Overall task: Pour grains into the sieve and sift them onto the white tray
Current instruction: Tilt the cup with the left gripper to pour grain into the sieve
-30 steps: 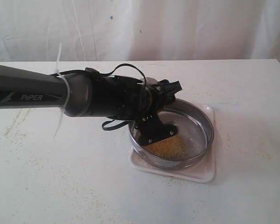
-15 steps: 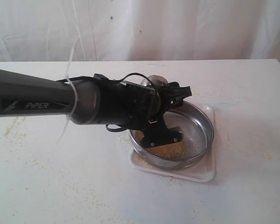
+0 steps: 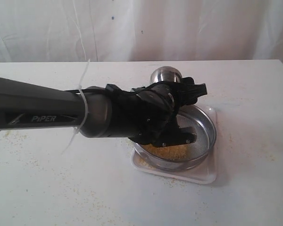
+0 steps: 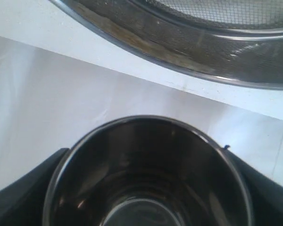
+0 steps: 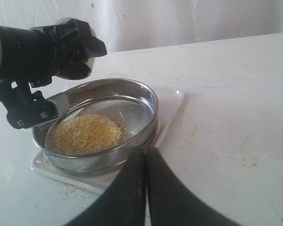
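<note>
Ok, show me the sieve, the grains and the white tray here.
sieve [image 5: 99, 157]: right wrist view, outer steel wall.
grains [image 5: 87, 134]: right wrist view, middle of the heap.
white tray [image 5: 171, 106]: right wrist view, bare corner beside the sieve.

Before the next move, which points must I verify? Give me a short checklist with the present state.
1. The steel cup is empty: ok, nothing visible inside.
2. The left gripper holds the cup: ok.
3. The grains lie heaped in the sieve: ok.
4. The sieve rests on the white tray: ok.
5. The right gripper is open for the sieve: not ok, shut.
</note>
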